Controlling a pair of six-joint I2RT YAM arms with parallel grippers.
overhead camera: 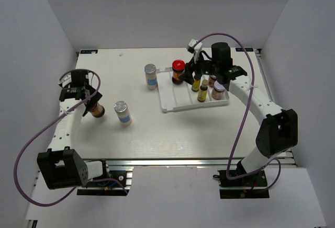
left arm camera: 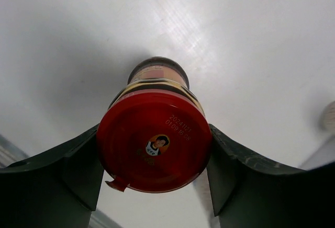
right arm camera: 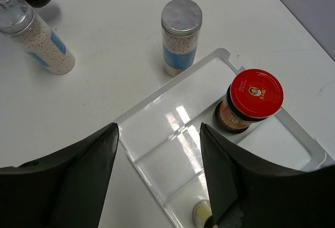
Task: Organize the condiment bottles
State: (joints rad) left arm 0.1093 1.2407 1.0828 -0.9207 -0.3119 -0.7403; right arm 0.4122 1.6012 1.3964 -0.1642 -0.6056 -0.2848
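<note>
Gripper, left [left arm camera: 154, 139]: clamped on red-lidded jar [overhead camera: 96, 110], left side of table [overhead camera: 157, 139].
Near shaker [overhead camera: 123, 113], far shaker [overhead camera: 151, 76]: mid-table, left of white tray [overhead camera: 170, 107].
Second red-lidded jar [right arm camera: 251, 100]: tray's second-from-left compartment.
Gripper, right [right arm camera: 158, 128]: jaws apart, empty, above tray.

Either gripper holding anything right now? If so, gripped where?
Left gripper holds the red-lidded jar by its lid, one finger on each side of the lid's rim. Right gripper is open above the white tray, holding nothing.
</note>
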